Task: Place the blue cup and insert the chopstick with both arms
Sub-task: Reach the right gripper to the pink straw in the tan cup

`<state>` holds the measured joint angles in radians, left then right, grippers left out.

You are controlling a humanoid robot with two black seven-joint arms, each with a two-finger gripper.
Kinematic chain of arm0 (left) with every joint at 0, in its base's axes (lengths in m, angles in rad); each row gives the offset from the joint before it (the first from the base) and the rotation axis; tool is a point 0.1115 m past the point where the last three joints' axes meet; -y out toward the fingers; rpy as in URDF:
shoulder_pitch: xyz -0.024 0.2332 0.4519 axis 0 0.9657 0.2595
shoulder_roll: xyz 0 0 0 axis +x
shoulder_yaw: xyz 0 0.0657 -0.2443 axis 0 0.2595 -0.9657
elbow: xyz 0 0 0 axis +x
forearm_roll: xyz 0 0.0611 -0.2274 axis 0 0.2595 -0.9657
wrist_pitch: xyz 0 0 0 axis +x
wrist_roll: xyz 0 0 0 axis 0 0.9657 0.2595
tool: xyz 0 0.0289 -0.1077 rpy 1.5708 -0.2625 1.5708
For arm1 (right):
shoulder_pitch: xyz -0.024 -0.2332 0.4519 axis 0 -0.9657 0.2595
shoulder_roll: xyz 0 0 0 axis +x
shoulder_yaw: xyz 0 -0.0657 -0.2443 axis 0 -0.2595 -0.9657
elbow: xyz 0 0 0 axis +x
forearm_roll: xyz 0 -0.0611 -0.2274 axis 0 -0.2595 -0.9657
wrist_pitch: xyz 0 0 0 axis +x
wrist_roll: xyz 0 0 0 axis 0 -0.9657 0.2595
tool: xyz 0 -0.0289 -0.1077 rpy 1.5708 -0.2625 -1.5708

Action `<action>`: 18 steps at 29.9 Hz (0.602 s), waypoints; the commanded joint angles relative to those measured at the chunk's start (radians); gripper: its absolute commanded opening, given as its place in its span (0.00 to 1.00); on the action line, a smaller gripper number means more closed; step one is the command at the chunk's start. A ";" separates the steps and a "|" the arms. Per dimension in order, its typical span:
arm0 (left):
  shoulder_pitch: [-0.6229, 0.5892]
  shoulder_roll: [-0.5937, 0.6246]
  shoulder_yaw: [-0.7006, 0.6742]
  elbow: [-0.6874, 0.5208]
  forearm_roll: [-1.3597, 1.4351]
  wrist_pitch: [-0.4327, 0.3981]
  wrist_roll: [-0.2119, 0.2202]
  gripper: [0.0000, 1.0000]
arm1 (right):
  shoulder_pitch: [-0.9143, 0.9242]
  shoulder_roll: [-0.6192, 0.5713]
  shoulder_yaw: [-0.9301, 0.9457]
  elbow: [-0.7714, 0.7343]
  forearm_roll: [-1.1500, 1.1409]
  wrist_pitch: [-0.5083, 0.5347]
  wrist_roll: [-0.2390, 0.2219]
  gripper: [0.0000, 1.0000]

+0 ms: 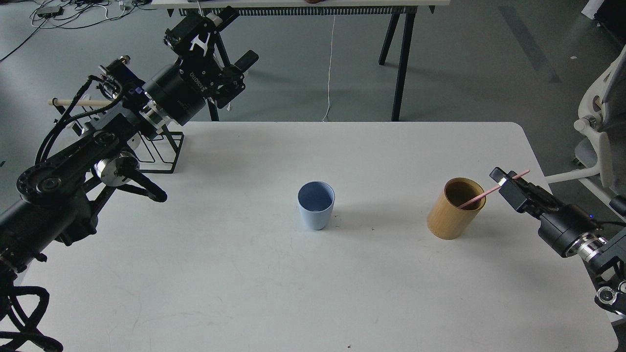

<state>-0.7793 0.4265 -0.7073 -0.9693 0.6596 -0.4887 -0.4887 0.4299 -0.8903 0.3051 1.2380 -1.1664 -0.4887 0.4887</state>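
Head view: right gripper (508, 182) is clenching the chopstick (489, 192) in the bamboo holder (452, 215); next lifting toward the blue cup (316, 205); left gripper (215, 44) is released.

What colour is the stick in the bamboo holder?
Pale pink chopstick, clearest in the head view.

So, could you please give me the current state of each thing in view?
blue cup: upright, empty, standing alone mid-table.
bamboo holder: upright, pink chopstick's lower end inside.
chopstick: slanted, gripped near its upper end.
right tool: shut on the chopstick.
left tool: raised, open, holding nothing.
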 commanded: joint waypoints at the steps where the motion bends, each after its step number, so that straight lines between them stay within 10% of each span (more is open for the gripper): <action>1: 0.000 0.001 0.000 0.000 0.000 0.000 0.000 0.92 | -0.002 0.001 0.000 0.001 0.001 0.000 0.000 0.38; 18: 0.005 -0.002 -0.003 0.000 -0.001 0.000 0.000 0.92 | -0.011 0.001 -0.001 0.001 0.002 0.000 0.000 0.38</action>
<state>-0.7747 0.4249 -0.7094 -0.9690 0.6580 -0.4887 -0.4887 0.4204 -0.8906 0.3040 1.2409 -1.1647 -0.4887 0.4887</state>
